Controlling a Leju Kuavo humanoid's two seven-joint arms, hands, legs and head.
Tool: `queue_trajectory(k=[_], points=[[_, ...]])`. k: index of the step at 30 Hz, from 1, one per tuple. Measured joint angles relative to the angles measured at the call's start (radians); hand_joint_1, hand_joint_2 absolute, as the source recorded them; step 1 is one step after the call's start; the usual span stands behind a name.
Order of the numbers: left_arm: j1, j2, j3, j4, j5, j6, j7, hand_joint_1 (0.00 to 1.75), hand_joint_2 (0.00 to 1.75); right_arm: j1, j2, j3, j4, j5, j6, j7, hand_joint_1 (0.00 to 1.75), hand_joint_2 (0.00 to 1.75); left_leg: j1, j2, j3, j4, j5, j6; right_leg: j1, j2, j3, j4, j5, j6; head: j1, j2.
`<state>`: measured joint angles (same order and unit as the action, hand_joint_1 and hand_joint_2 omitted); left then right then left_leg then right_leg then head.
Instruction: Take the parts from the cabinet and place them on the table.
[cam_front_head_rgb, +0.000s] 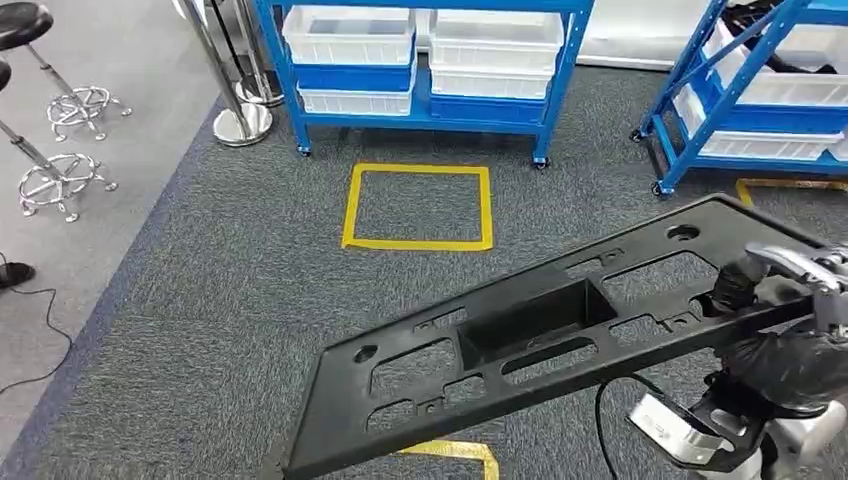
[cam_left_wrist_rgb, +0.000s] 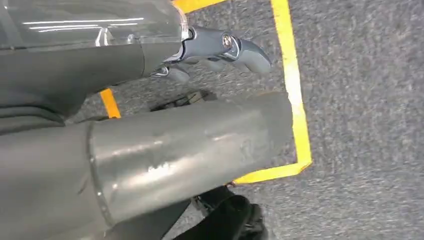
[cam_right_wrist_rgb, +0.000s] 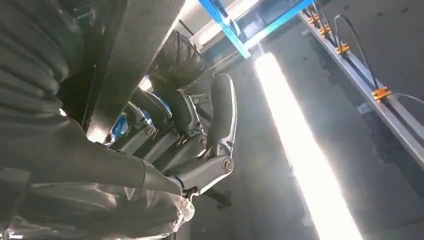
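A square outline of yellow tape (cam_front_head_rgb: 417, 207) lies on the dark grey carpet (cam_front_head_rgb: 230, 300), just in front of a blue metal shelving rack (cam_front_head_rgb: 425, 110) holding white plastic bins (cam_front_head_rgb: 349, 33). A second blue rack (cam_front_head_rgb: 740, 95) stands at the right. Two chrome-based black stools (cam_front_head_rgb: 60, 100) and chrome stanchion posts (cam_front_head_rgb: 235, 110) stand at the left on lighter grey floor (cam_front_head_rgb: 120, 50).

Right arm comes in from the lower right of the head view, bent at the wrist, with the right hand (cam_front_head_rgb: 790, 300) wrapped around one end of the black panel (cam_front_head_rgb: 520, 340). The right wrist view has its fingers (cam_right_wrist_rgb: 170, 145) curled tight over the panel's edge. The left hand (cam_left_wrist_rgb: 220, 50) hangs low, fingers loosely curled, nothing in them.
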<state>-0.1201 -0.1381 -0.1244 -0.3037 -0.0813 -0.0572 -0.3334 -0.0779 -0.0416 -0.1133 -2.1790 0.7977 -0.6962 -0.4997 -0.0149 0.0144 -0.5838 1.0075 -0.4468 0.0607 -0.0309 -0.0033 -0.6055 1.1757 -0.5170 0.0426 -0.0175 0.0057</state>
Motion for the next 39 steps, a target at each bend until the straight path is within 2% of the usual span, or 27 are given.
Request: queue_trajectory(k=[1,2,6,7,8,10,11,12,14,15,16,17,18,20,21,22,23,24,26,27,28,30,31,32,33,37,39], points=[[-0.001,0.0,-0.001,0.0,-0.002,0.0,0.001,0.0,0.0,0.003,0.0,0.0,-0.004,0.0,0.0,-0.003,1.75,1.75,0.0,0.0,-0.014,0.019,-0.003,-0.005,-0.004,-0.004,0.056,-0.089,-0.001,0.003,0.0,0.0],[-0.002,0.001,-0.002,0.0,-0.002,0.0,0.001,0.0,0.0,0.006,0.0,0.0,-0.007,-0.003,0.0,-0.006,1.75,1.75,-0.004,-0.002,-0.029,0.034,-0.006,-0.012,0.007,-0.005,0.07,-0.116,-0.028,-0.002,0.0,0.0],[-0.004,0.001,-0.008,0.0,-0.011,0.005,-0.001,0.0,0.0,0.034,0.0,0.0,-0.032,-0.026,0.0,-0.034,1.75,1.75,-0.002,0.0,-0.037,0.047,0.004,-0.035,0.006,0.005,0.051,-0.115,-0.013,-0.04,0.0,0.0],[-0.006,0.001,-0.008,0.0,-0.011,0.008,-0.002,0.0,0.0,0.035,0.0,0.0,-0.036,-0.03,0.0,-0.037,1.75,1.75,0.001,-0.003,-0.046,0.056,-0.008,-0.043,0.003,0.006,0.048,-0.116,-0.005,-0.048,0.0,0.0],[-0.009,0.001,-0.01,0.0,-0.012,0.009,-0.002,0.0,0.0,0.037,0.0,0.0,-0.041,-0.034,0.0,-0.04,1.75,1.75,0.003,-0.005,-0.059,0.091,-0.05,-0.052,0.002,0.01,0.04,-0.116,0.002,-0.054,-0.001,0.0],[-0.012,0.001,-0.013,0.0,-0.012,0.013,-0.002,0.0,0.0,0.043,0.0,0.0,-0.047,-0.037,0.0,-0.044,1.75,1.75,0.011,-0.005,-0.11,0.232,-0.14,-0.062,0.004,0.019,0.024,-0.116,0.014,-0.057,-0.001,0.0],[-0.013,0.001,-0.015,0.0,-0.012,0.014,-0.002,0.0,0.0,0.047,0.0,0.0,-0.048,-0.038,0.0,-0.045,1.75,1.75,0.014,-0.005,-0.135,0.304,-0.171,-0.065,0.004,0.024,0.015,-0.115,0.019,-0.057,0.0,0.0],[-0.012,0.001,-0.016,0.0,-0.012,0.015,-0.002,0.0,0.0,0.05,0.0,0.0,-0.048,-0.038,0.0,-0.046,1.75,1.75,0.016,-0.005,-0.143,0.339,-0.175,-0.066,0.005,0.031,0.009,-0.115,0.025,-0.056,-0.001,0.0],[-0.013,0.001,-0.017,0.0,-0.011,0.014,-0.003,0.0,0.0,0.053,0.0,0.0,-0.049,-0.045,0.0,-0.053,1.75,1.75,0.017,-0.007,-0.092,0.273,-0.125,-0.062,0.005,0.051,0.0,-0.115,0.033,-0.052,0.0,0.0],[-0.013,0.001,-0.018,0.0,-0.011,0.013,-0.006,0.0,0.0,0.053,0.0,0.0,-0.05,-0.054,0.0,-0.06,1.75,1.75,0.017,-0.015,-0.034,0.18,-0.081,-0.056,0.005,0.062,-0.001,-0.115,0.037,-0.05,0.0,0.0],[-0.015,0.001,-0.019,0.0,-0.011,0.013,-0.007,0.0,0.0,0.053,0.0,-0.001,-0.052,-0.064,0.0,-0.068,1.75,1.75,0.017,-0.038,0.019,0.09,-0.049,-0.049,0.005,0.07,-0.002,-0.115,0.039,-0.048,0.0,0.0],[-0.019,0.003,-0.019,0.0,-0.01,0.013,-0.009,0.0,0.0,0.052,0.0,-0.002,-0.054,-0.071,0.0,-0.072,1.75,1.75,0.017,-0.086,0.05,0.034,-0.066,-0.04,0.001,0.076,-0.005,-0.115,0.044,-0.042,0.0,0.0],[-0.021,0.005,-0.019,0.0,-0.007,0.014,-0.011,0.0,0.0,0.047,0.0,-0.003,-0.054,-0.077,0.0,-0.078,1.75,1.75,0.016,-0.092,0.061,0.015,-0.063,-0.041,-0.001,0.085,-0.009,-0.117,0.049,-0.034,0.0,0.0],[-0.024,0.005,-0.021,0.0,-0.002,0.014,-0.015,0.0,0.0,0.046,0.0,-0.004,-0.054,-0.08,0.0,-0.085,1.75,1.75,0.008,-0.076,0.061,0.014,-0.06,-0.038,-0.009,0.105,-0.011,-0.126,0.061,-0.018,0.0,0.0],[-0.027,0.005,-0.022,0.0,0.0,0.014,-0.016,0.0,0.0,0.044,0.0,-0.004,-0.054,-0.08,0.0,-0.087,1.75,1.75,0.006,-0.063,0.065,0.001,-0.052,-0.03,-0.009,0.117,-0.01,-0.136,0.069,-0.008,0.0,0.0],[-0.029,0.005,-0.022,-0.001,0.002,0.014,-0.018,0.0,0.0,0.04,0.0,-0.005,-0.054,-0.08,0.0,-0.088,1.75,1.75,0.023,-0.047,0.075,-0.03,-0.033,-0.02,-0.006,0.112,-0.012,-0.127,0.065,-0.006,0.0,0.0],[-0.035,0.005,-0.023,-0.002,0.007,0.014,-0.018,0.0,0.0,0.035,0.0,-0.005,-0.054,-0.082,0.0,-0.091,1.75,1.75,0.016,-0.033,0.077,-0.041,-0.026,-0.015,0.004,0.066,-0.026,-0.104,0.043,-0.009,0.0,0.0],[-0.038,0.005,-0.023,-0.001,0.008,0.014,-0.019,0.0,0.0,0.026,-0.001,-0.006,-0.054,-0.084,0.0,-0.092,1.75,1.75,0.015,-0.021,0.073,-0.042,-0.021,-0.008,0.007,0.037,-0.054,-0.05,0.003,-0.011,0.001,0.0],[-0.033,0.005,-0.023,-0.001,0.008,0.013,-0.018,0.0,0.0,0.023,-0.001,-0.008,-0.054,-0.089,0.0,-0.092,1.75,1.75,0.009,0.005,0.065,-0.039,-0.021,-0.007,0.008,0.016,-0.118,0.093,-0.068,-0.008,0.001,0.0],[-0.029,0.005,-0.024,-0.001,0.008,0.013,-0.018,0.0,0.0,0.025,-0.001,-0.009,-0.054,-0.09,0.0,-0.092,1.75,1.75,0.008,0.021,0.059,-0.036,-0.021,-0.007,0.008,0.013,-0.138,0.141,-0.08,-0.006,0.002,0.0],[-0.026,0.005,-0.024,-0.001,0.008,0.013,-0.017,0.0,0.0,0.027,-0.001,-0.013,-0.054,-0.093,0.0,-0.095,1.75,1.75,0.008,0.033,0.055,-0.031,-0.021,-0.007,0.008,0.01,-0.135,0.143,-0.069,-0.005,0.001,0.0],[-0.024,0.005,-0.026,-0.001,0.007,0.012,-0.016,0.0,0.0,0.031,-0.001,-0.023,-0.054,-0.093,0.0,-0.106,1.75,1.75,0.009,0.055,0.046,-0.018,-0.025,-0.011,0.005,-0.004,-0.066,0.029,-0.001,-0.002,0.002,0.0],[-0.024,0.005,-0.028,-0.001,0.007,0.012,-0.014,0.0,0.0,0.036,0.0,-0.028,-0.055,-0.093,0.0,-0.114,1.75,1.75,0.01,0.064,0.043,-0.007,-0.031,-0.016,0.004,-0.029,-0.014,-0.058,0.034,-0.001,0.001,0.0],[-0.023,0.005,-0.03,-0.001,0.006,0.013,-0.013,0.0,0.0,0.041,0.001,-0.035,-0.058,-0.093,0.0,-0.123,1.75,1.75,0.008,0.072,0.039,0.007,-0.038,-0.023,0.008,-0.078,0.015,-0.12,0.024,-0.005,0.001,0.0],[-0.022,0.007,-0.032,0.0,0.006,0.013,-0.011,0.0,0.0,0.048,0.006,-0.043,-0.062,-0.093,0.0,-0.131,1.75,1.75,-0.004,0.078,0.032,0.025,-0.048,-0.031,0.012,-0.078,0.011,-0.123,0.031,-0.021,0.0,0.0],[-0.015,0.008,-0.038,0.0,-0.002,0.013,-0.002,0.0,0.0,0.069,0.019,-0.067,-0.076,-0.098,-0.001,-0.15,1.75,1.75,0.002,0.107,0.033,0.027,-0.054,-0.044,0.012,-0.03,0.001,-0.117,0.036,-0.045,0.001,0.0],[-0.015,0.008,-0.045,0.0,-0.007,0.013,0.001,0.0,0.0,0.073,0.032,-0.077,-0.085,-0.105,0.0,-0.158,1.75,1.75,0.011,0.022,0.007,0.098,-0.117,-0.059,0.008,-0.012,-0.004,-0.117,0.042,-0.054,0.0,0.0]])
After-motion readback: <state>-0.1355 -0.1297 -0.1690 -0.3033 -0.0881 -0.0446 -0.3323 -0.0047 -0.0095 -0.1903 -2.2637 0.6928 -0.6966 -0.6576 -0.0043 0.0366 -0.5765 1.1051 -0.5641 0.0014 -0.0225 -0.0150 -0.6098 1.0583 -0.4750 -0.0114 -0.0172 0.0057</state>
